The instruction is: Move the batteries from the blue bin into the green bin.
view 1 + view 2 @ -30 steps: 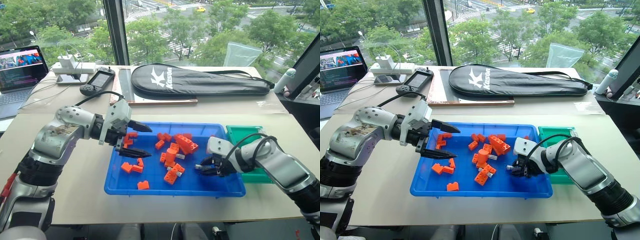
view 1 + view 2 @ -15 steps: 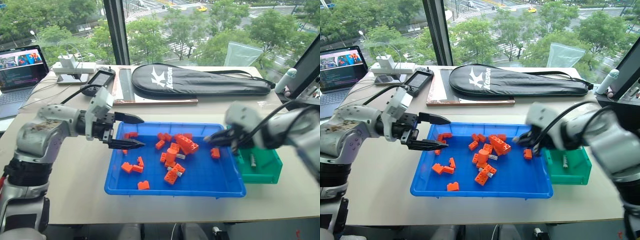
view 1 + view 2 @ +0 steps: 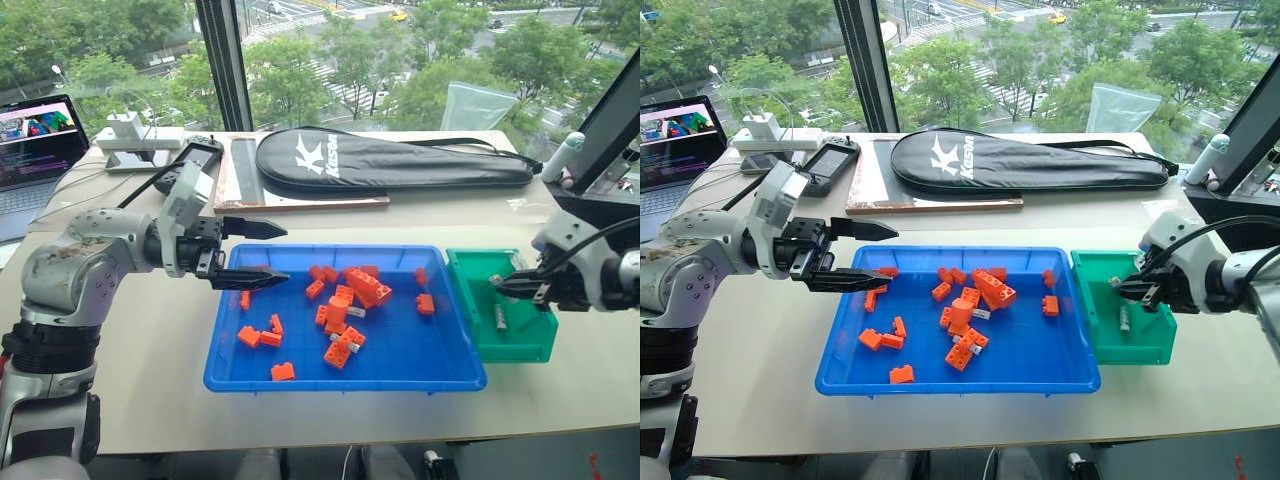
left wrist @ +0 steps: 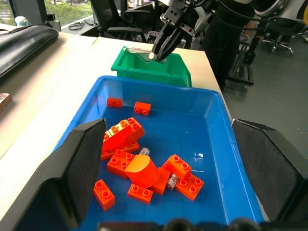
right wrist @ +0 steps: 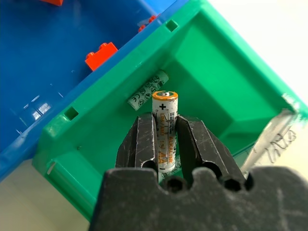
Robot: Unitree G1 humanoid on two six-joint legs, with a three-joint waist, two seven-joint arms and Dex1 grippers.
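Right wrist view: my right gripper [image 5: 165, 139] is pinching a battery [image 5: 164, 126] right over the green bin [image 5: 226, 91], with another battery [image 5: 147, 91] already lying inside. My left gripper [image 3: 252, 254] hangs spread wide over the blue bin [image 3: 420, 372] of orange bricks [image 3: 340, 305].

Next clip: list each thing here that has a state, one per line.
Left claw: open, empty, over the blue bin.
Right claw: shut on a battery, above the green bin.
Second battery: lying in the green bin.
Laptop: open, screen lit.
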